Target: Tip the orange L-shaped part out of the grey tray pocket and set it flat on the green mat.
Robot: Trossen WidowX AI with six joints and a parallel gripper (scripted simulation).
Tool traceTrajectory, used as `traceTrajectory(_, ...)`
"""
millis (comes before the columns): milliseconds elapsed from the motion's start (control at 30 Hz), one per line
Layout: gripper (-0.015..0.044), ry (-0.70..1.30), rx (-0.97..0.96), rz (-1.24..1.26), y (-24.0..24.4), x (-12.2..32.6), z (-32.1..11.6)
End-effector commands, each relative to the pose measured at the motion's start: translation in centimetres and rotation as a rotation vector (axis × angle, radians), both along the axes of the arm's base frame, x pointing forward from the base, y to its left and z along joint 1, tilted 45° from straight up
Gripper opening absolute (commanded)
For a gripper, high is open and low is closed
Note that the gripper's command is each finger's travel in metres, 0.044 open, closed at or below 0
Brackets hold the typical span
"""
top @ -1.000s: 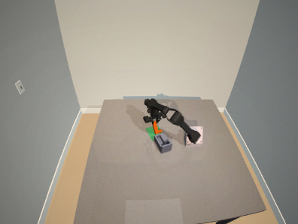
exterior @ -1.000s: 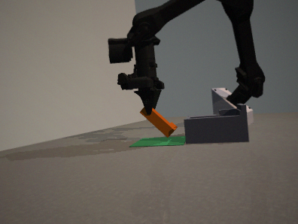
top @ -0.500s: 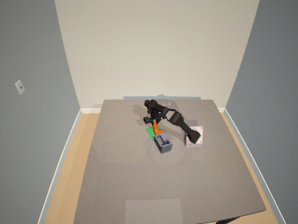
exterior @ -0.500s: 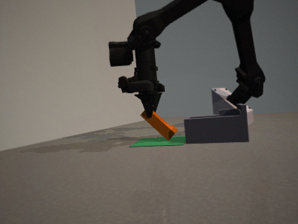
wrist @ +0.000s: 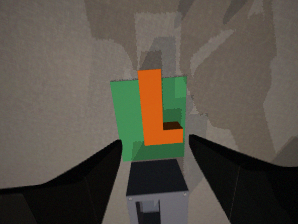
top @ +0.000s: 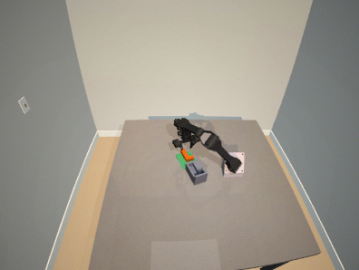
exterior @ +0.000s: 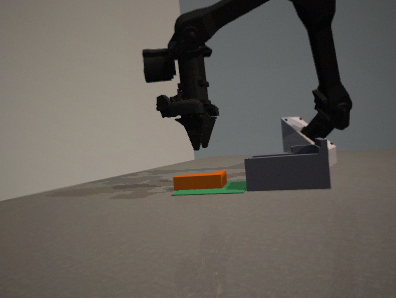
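Orange part point(top: 187, 155) point(exterior: 199, 180) point(wrist: 152, 112): flat on the green mat point(top: 182, 160) point(exterior: 234, 188) point(wrist: 129, 107), one end overhanging
Gripper point(top: 186, 149) point(exterior: 201, 148) point(wrist: 155, 141): spread, holding nothing, above the part
Grey tray point(top: 198, 175) point(exterior: 288, 172) point(wrist: 157, 178): beside the mat

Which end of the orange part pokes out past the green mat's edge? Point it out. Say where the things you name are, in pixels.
The plain, straight end of the orange part point(exterior: 199, 181) point(wrist: 152, 107), farthest from the grey tray point(exterior: 288, 172) point(wrist: 157, 177); the L-shaped end lies within the mat point(exterior: 207, 191) point(wrist: 129, 110).

1 pale wall point(top: 190, 59) stands between 2 blue-grey walls; 1 switch plate point(top: 24, 105) is on the left one.
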State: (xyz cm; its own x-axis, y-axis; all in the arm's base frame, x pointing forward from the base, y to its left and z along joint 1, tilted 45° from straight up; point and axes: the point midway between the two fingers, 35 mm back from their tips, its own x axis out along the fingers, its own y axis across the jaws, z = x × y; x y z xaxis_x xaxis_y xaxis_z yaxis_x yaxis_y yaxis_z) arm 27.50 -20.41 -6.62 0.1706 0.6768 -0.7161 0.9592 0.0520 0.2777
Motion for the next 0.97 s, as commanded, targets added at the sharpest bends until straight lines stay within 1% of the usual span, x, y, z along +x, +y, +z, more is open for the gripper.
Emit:
traceTrajectory(0,0.04,-0.008,-0.013,-0.007,-2.8,-0.6,2.4)
traceTrajectory(67,0.04,-0.007,-0.012,-0.008,-4.4,-1.1,4.2)
traceTrajectory(133,0.04,-0.007,-0.011,-0.009,-4.9,-1.4,4.9)
traceTrajectory(267,0.04,-0.012,-0.017,-0.025,-4.8,-1.2,4.4)
traceTrajectory(933,0.04,-0.012,-0.017,-0.025,-4.8,-1.2,4.4)
